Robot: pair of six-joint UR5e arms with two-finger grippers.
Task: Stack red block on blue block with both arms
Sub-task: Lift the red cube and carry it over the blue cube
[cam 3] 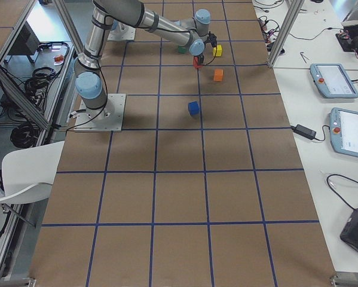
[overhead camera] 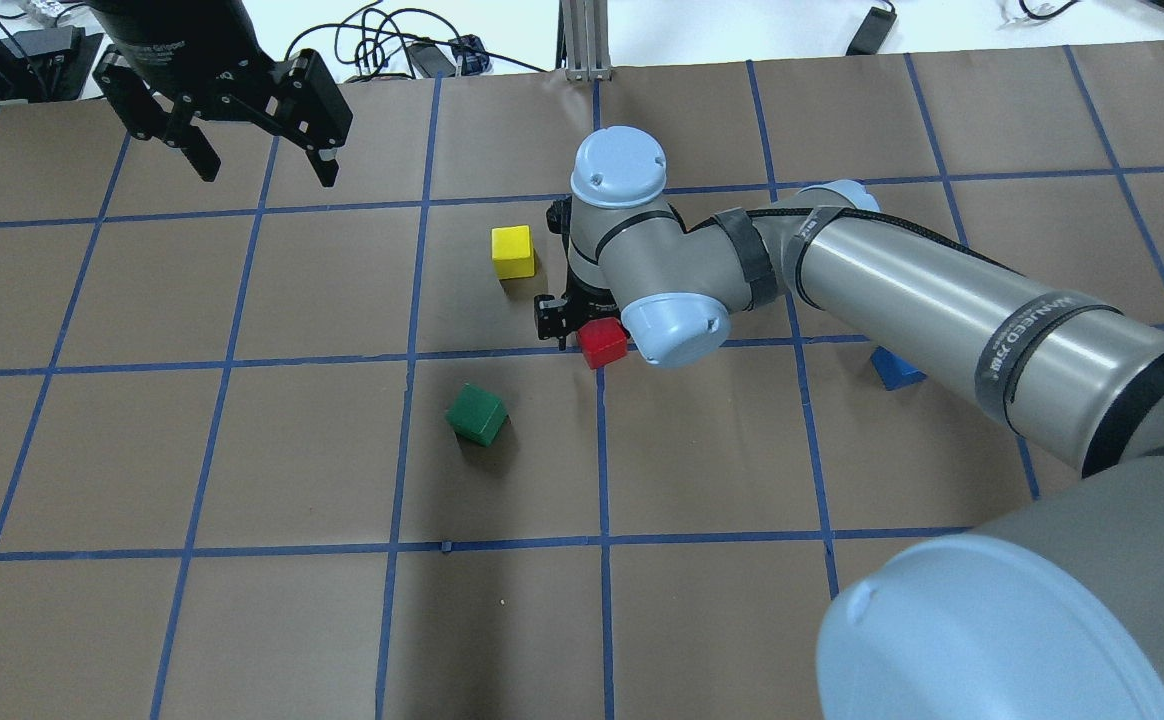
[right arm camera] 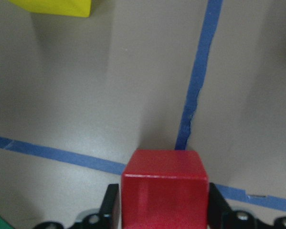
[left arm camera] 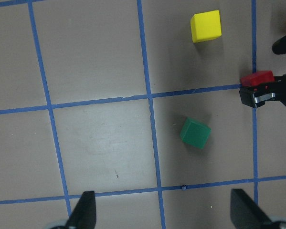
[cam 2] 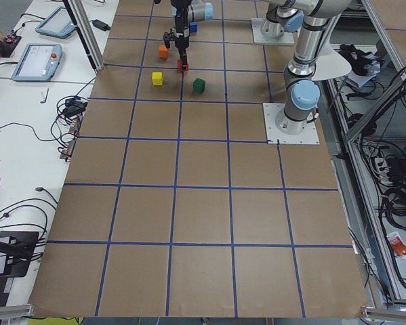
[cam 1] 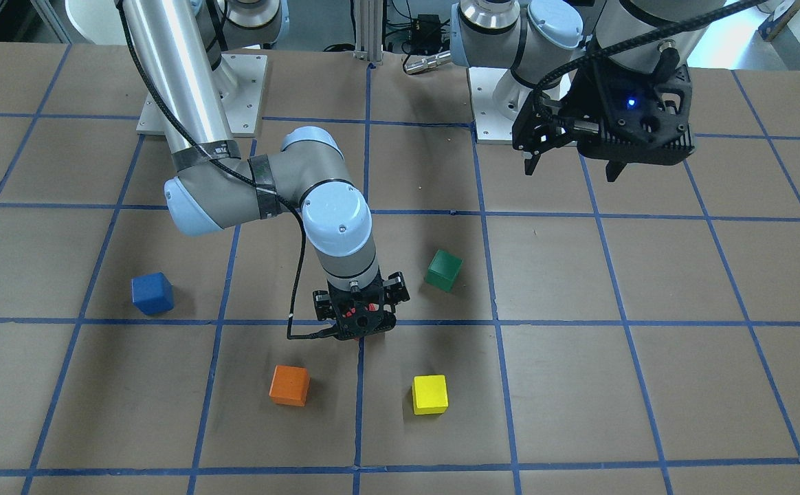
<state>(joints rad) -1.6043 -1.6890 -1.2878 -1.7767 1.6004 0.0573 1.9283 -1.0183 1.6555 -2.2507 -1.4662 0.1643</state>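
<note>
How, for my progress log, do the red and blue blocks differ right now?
The red block is between the right gripper's closing fingers; the blue block stands free. The red block is over blue tape lines; the blue block lies inside a square, toward the robot's right. Both are same-sized cubes.

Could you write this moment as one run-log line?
right gripper: closing on red block | left gripper: open, empty | blue block: nothing stacked on it
</note>
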